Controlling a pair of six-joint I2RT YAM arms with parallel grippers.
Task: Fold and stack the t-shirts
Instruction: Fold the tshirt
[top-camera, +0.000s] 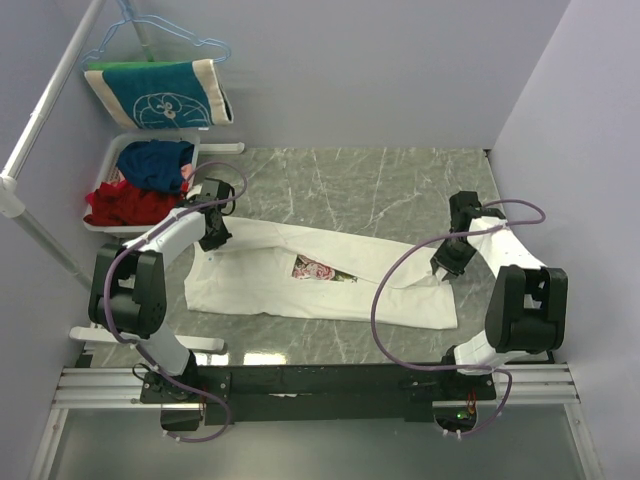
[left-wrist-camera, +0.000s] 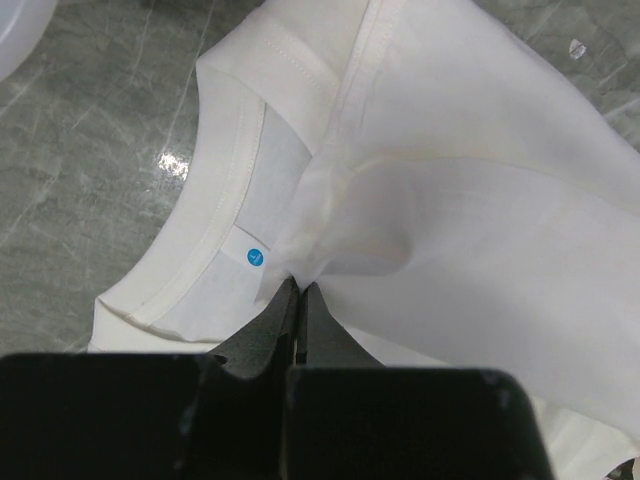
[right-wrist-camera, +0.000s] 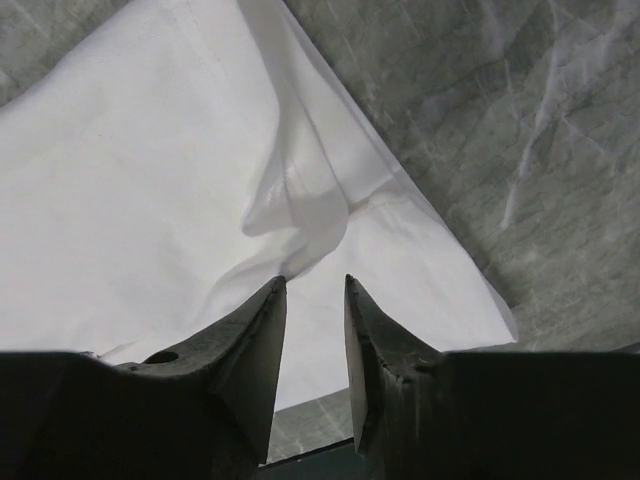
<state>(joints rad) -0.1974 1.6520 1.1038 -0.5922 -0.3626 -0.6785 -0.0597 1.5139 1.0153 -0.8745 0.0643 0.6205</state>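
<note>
A cream-white t-shirt (top-camera: 330, 285) lies half folded across the marble table, with a bit of its pink flower print (top-camera: 318, 269) showing in a gap at the middle. My left gripper (top-camera: 214, 236) is at the shirt's left end. In the left wrist view it (left-wrist-camera: 300, 284) is shut on a pinched fold of cloth beside the collar (left-wrist-camera: 215, 215) and its blue size sticker (left-wrist-camera: 254, 257). My right gripper (top-camera: 446, 264) is over the shirt's right end. In the right wrist view it (right-wrist-camera: 315, 285) is open, with a pucker of cloth (right-wrist-camera: 295, 200) just off its left fingertip.
A white basket (top-camera: 116, 152) with red and blue garments stands at the back left. A teal-and-cream cloth (top-camera: 160, 95) hangs above it near a blue hanger (top-camera: 205, 42). A white pole (top-camera: 40, 130) runs along the left wall. Purple walls close in both sides.
</note>
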